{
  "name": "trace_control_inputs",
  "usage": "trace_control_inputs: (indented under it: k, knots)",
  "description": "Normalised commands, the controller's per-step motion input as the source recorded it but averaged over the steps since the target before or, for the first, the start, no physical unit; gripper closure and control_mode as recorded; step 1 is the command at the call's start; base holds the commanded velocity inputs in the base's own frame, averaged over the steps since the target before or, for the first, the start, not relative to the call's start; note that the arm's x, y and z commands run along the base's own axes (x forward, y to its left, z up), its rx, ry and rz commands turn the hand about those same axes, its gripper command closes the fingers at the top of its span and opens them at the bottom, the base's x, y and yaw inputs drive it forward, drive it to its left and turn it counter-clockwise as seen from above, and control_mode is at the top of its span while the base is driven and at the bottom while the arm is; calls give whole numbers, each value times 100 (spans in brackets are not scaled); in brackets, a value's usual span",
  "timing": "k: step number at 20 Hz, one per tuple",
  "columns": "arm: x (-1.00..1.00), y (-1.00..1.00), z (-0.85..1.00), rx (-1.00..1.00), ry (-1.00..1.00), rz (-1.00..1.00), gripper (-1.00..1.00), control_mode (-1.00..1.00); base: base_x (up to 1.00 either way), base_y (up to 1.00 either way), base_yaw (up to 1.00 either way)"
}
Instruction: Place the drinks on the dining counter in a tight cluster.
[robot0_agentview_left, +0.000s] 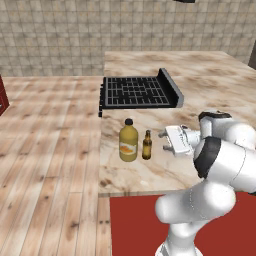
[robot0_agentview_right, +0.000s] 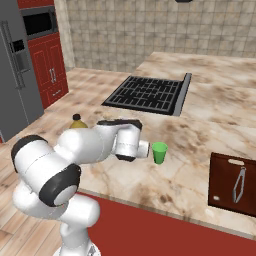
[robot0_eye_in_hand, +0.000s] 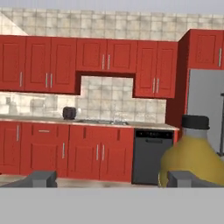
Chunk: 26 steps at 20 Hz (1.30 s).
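Your tool (robot0_agentview_left: 165, 141) is open wide and holds nothing; it lies level, just right of the brown bottle (robot0_agentview_left: 147, 145). The juice bottle (robot0_agentview_left: 128, 141) stands beside the brown one, on its left, both near the desk (robot0_agentview_left: 210, 75) front edge, below the cooktop (robot0_agentview_left: 137, 92). In hand view juice sits off to the right, approx. in front of one finger (robot0_eye_in_hand: 186, 178). I think you are not centred yet, so shift sideways first, then close low on the body, w/o knocking the brown one.

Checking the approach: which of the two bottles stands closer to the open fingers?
The slim brown glass bottle, standing between the squat yellow-orange juice bottle with black cap and the gripper.
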Motion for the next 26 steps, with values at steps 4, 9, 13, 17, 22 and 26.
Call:
trace_control_inputs:
  k: [4,9,13,17,22,26]
  knots:
    - [-49,0,23,0,5,0,-100,-100,0,0,0]
    - [-43,6,16,0,12,0,-100,-100,0,0,0]
    - [-41,0,12,0,12,0,-100,-100,0,0,0]
    - [-40,0,12,-2,8,0,-100,-100,0,0,0]
    - [-16,0,6,-1,2,0,-100,-100,0,0,0]
    - [0,0,0,0,0,0,-100,100,0,0,0]
